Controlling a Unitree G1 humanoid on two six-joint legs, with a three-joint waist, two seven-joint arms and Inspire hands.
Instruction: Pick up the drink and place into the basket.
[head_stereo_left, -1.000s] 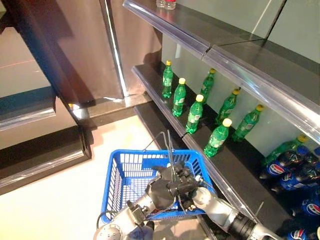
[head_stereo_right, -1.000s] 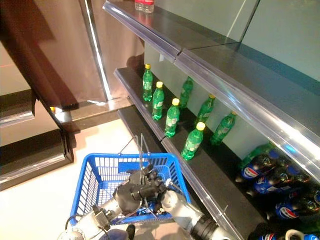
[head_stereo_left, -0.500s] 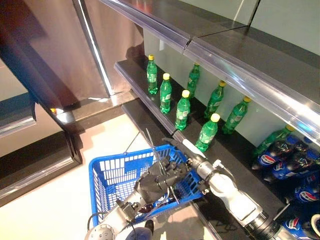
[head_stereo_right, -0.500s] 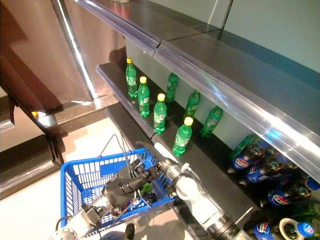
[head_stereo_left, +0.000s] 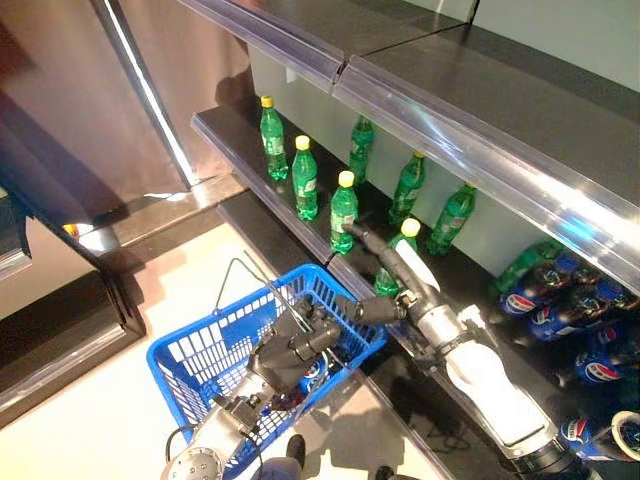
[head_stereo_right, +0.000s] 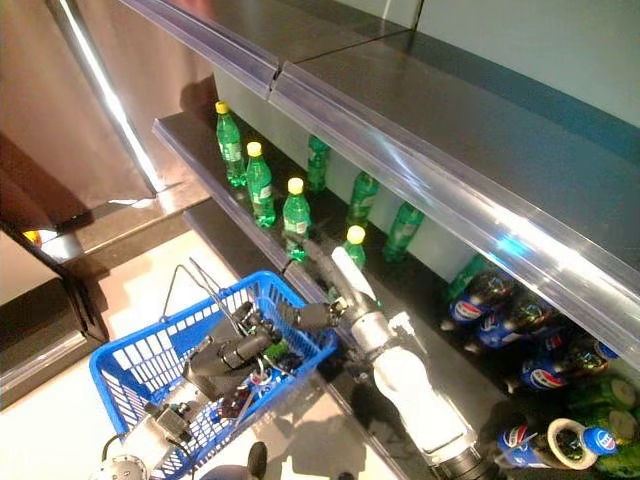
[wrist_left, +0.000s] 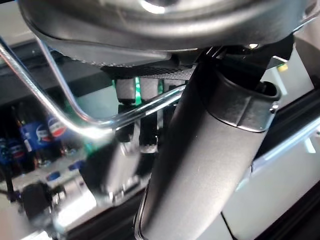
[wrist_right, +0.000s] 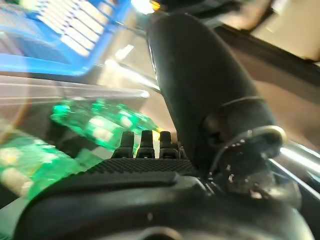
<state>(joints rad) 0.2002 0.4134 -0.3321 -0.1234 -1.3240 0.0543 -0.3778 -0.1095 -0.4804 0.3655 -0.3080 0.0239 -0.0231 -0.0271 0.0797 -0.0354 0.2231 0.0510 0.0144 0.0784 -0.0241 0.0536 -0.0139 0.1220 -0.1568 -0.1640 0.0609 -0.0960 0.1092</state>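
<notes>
Green drink bottles with yellow caps stand in two rows on the dark middle shelf. The nearest front bottle is partly hidden behind my right hand, which is open at the shelf's front edge. Its fingers point up past that bottle, and its thumb stretches toward the basket's rim. It holds nothing. The blue basket hangs below the shelf. My left hand is shut on its wire handle. Something green shows inside the basket under that hand.
More green bottles stand further left along the shelf. Dark cola bottles lie at its right end. A clear shelf lip overhangs the bottles from above. The pale floor and a dark cabinet lie to the left.
The camera has swung right. My right hand has risen from beside the left hand at the basket up to the shelf edge by the green bottles. The left hand still holds the handle.
</notes>
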